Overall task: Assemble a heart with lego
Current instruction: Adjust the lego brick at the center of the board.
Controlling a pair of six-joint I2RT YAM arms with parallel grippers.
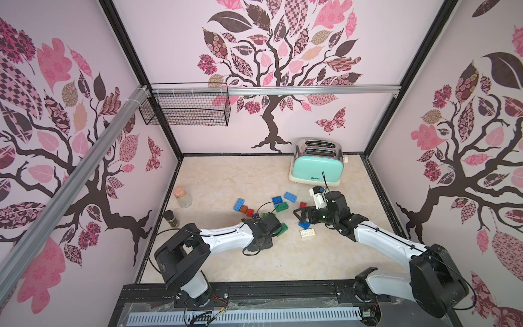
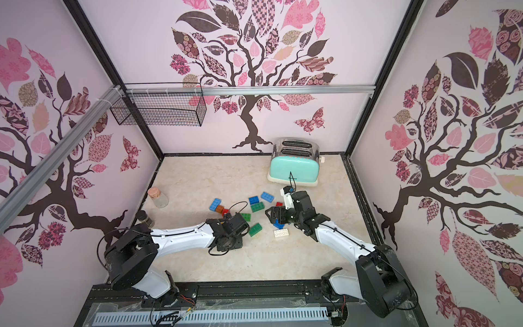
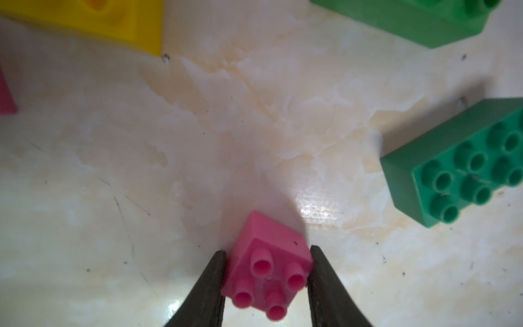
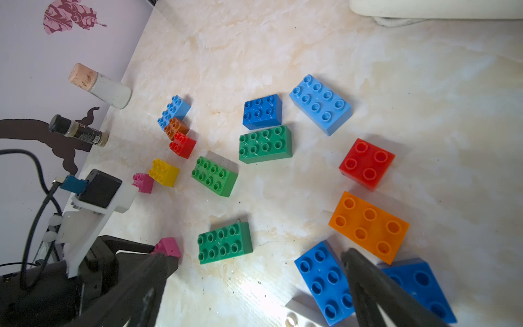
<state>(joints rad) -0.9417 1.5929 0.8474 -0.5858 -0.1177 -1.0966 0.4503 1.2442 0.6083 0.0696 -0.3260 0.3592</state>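
Pink brick [image 3: 268, 271], two studs by two, sits between the fingers [image 3: 206, 288] of the left gripper [image 3: 267, 250]. Both black fingers press its opposite sides, so that hand is narrow and gripping it. Cannot tell from any view whether the brick is lifted off the marbled table [image 1: 226, 175] or resting on it. Landmark for positions: mint toaster [image 1: 317, 167] at the back of the table. Held brick is well in front of the toaster, off toward the left arm's side; in both top views the gripper body hides it. Green brick [image 3: 458, 167], two by four, lies studs up near the held one, apart from it and also well in front of the toaster. Right gripper [image 1: 300, 215] hangs in front of the toaster, nearer to it than the left one. Its jaws are spread wide with nothing between them, over a blue brick [image 4: 322, 280]. White brick [image 1: 308, 233] lies just beyond that blue one, farther from the toaster. Other loose bricks lie scattered between toaster and grippers.
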